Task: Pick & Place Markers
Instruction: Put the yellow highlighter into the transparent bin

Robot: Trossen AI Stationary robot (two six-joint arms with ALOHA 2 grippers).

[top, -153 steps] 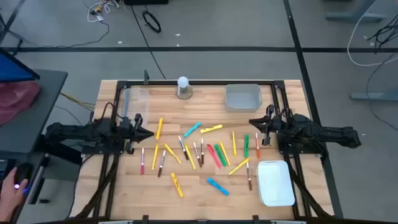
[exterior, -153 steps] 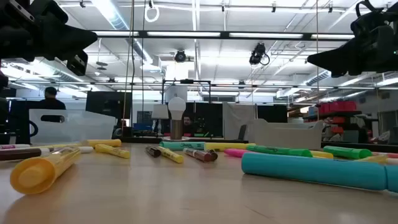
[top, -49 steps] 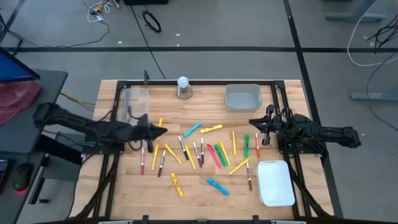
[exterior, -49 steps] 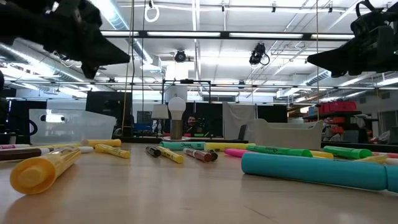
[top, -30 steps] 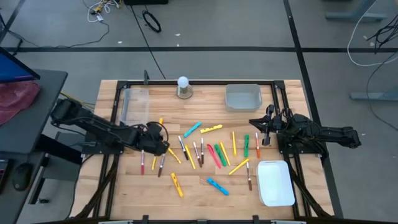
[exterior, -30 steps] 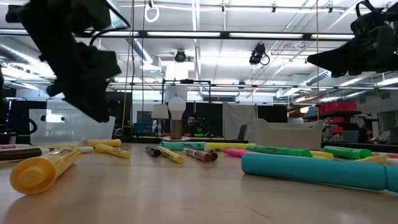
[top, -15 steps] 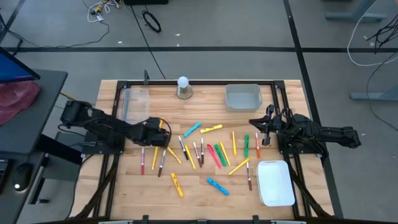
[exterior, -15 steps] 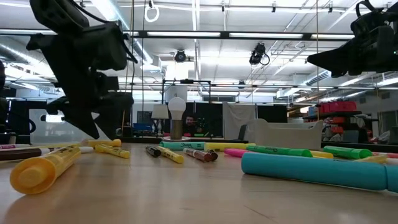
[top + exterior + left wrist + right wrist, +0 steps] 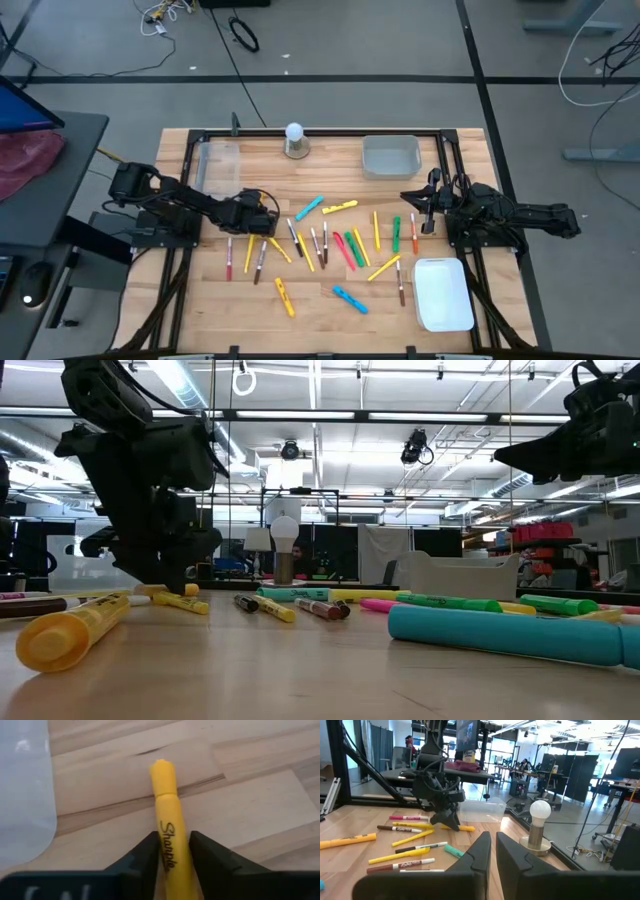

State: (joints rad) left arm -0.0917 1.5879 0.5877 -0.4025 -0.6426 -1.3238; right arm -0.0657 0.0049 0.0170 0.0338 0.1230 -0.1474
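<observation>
Left wrist view: the left gripper (image 9: 169, 851) is closing on a yellow Sharpie-labelled marker (image 9: 167, 815) lying on the wooden table (image 9: 250, 800), a clear plastic tray (image 9: 22, 790) at its ten o'clock. The left arm reaches low, angled down. The right gripper (image 9: 422, 212) hovers at three o'clock, fingers together.

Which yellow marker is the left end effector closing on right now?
The yellow marker beside the clear tray; it alone lies between the left end effector's fingers.
</observation>
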